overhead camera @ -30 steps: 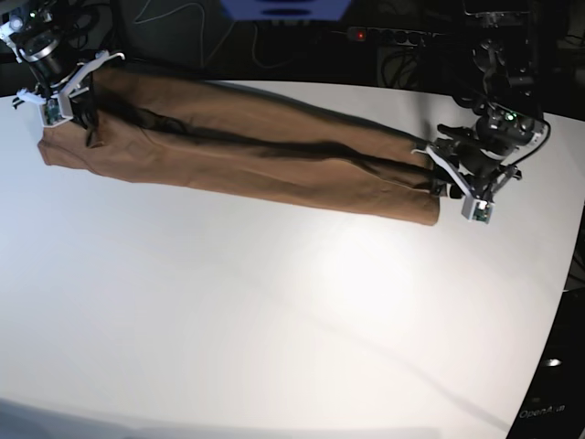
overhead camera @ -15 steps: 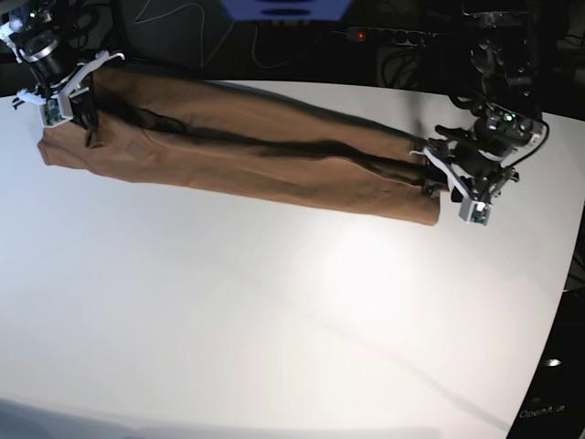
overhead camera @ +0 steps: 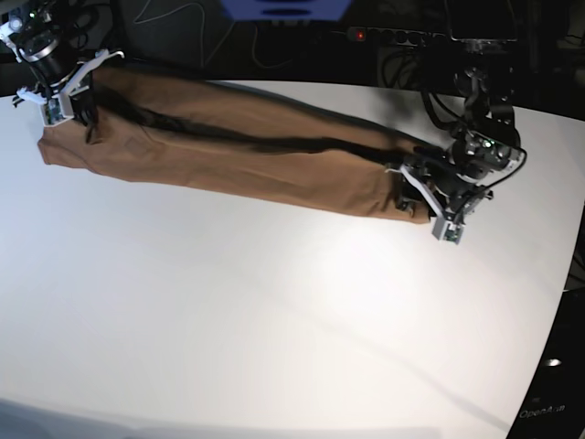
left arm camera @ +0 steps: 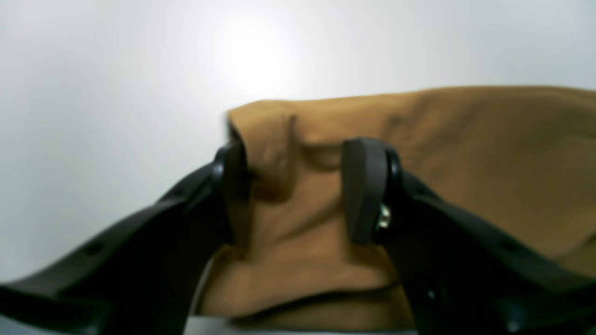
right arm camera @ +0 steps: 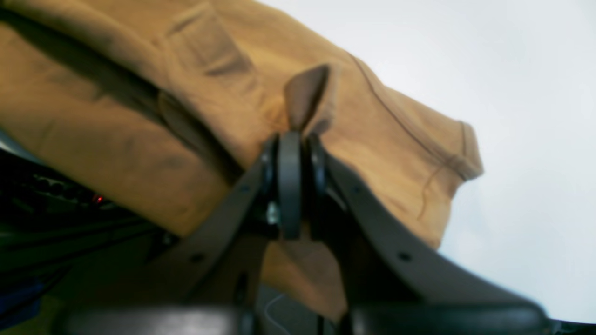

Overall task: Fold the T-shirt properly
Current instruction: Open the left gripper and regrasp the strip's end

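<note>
Base view: T-shirt [overhead camera: 238, 151] on desk [overhead camera: 274, 320] already narrowed lengthwise into 1 long band, crosswise folds left; right fingers [right arm camera: 291, 139] pinched on 1 end, left fingers [left arm camera: 365, 186] spread around the other.

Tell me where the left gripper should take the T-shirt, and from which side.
Take the end hem of the T-shirt, coming down from above. The left gripper is open astride a raised fold there, thick enough to pinch.
</note>
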`<action>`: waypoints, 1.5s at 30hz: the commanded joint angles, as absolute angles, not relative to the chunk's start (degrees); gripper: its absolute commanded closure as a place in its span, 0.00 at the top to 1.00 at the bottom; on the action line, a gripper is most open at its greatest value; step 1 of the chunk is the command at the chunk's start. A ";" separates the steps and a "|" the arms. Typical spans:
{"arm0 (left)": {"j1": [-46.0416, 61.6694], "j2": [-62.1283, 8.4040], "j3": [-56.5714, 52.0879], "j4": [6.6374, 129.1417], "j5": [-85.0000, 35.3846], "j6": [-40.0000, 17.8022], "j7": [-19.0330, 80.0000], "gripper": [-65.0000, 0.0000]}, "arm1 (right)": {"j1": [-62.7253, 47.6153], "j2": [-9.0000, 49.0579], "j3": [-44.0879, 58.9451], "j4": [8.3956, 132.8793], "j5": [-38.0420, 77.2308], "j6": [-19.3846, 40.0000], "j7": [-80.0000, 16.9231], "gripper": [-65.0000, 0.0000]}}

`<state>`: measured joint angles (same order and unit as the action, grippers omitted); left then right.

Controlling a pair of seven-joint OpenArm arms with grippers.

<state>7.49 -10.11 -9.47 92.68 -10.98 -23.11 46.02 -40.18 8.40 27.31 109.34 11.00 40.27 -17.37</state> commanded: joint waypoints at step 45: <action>8.31 -12.00 -8.48 95.87 -11.03 -22.99 45.67 0.04 | -40.66 9.01 27.56 110.11 9.45 40.00 -16.22 0.00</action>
<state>9.28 -11.55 -8.21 94.83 -10.52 -22.90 46.94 -40.14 8.51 27.18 109.34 9.06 40.27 -17.37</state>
